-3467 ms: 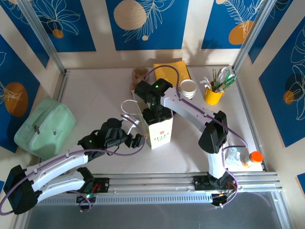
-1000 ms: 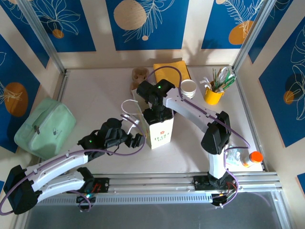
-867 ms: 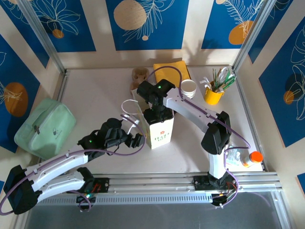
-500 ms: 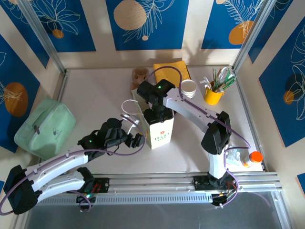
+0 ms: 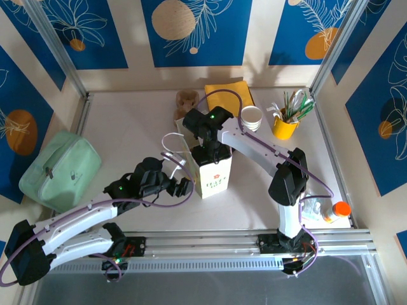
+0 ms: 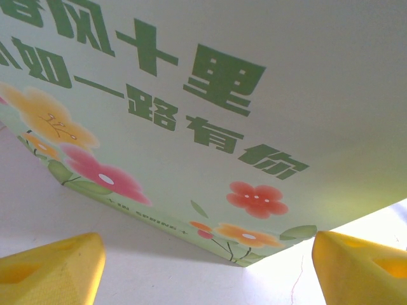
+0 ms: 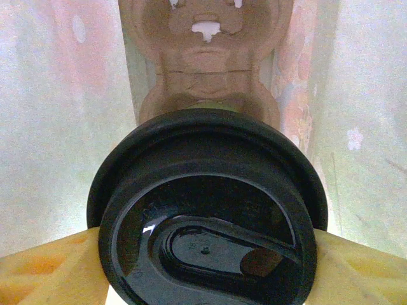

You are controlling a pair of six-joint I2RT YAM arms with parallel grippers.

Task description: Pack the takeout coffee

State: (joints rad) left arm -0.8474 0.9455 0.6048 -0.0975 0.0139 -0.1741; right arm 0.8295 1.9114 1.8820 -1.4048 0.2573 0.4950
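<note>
- Black round plastic lid marks the takeout coffee (image 7: pixel 206 210): upright, lid up, inside the tall white paper bag (image 5: pixel 215 178) w/ green lettering and flower print at table ctr. Cup sides hidden.
- R gripper (image 7: pixel 206 270): dips into the bag's mouth from above. Yellow pads (image 7: pixel 44 270) press on opposite sides of the lid, i.e. clamped on the coffee.
- Brown moulded shape (image 7: pixel 203 57): behind the bag, identity unclear.
- L gripper (image 6: pixel 205 270): raised at the bag's left face, jaws spread wide, holding nothing. Yellow fingertips (image 6: pixel 54 267) point at the printed side; contact w/ bag cannot be told.
- Mint-green zip pouch (image 5: pixel 60 168): well left of bag.
- Yellow folded cloth (image 5: pixel 230 95), stack of white paper cups (image 5: pixel 252 118), yellow mug of utensils (image 5: pixel 286 124): behind bag, towards its right.
</note>
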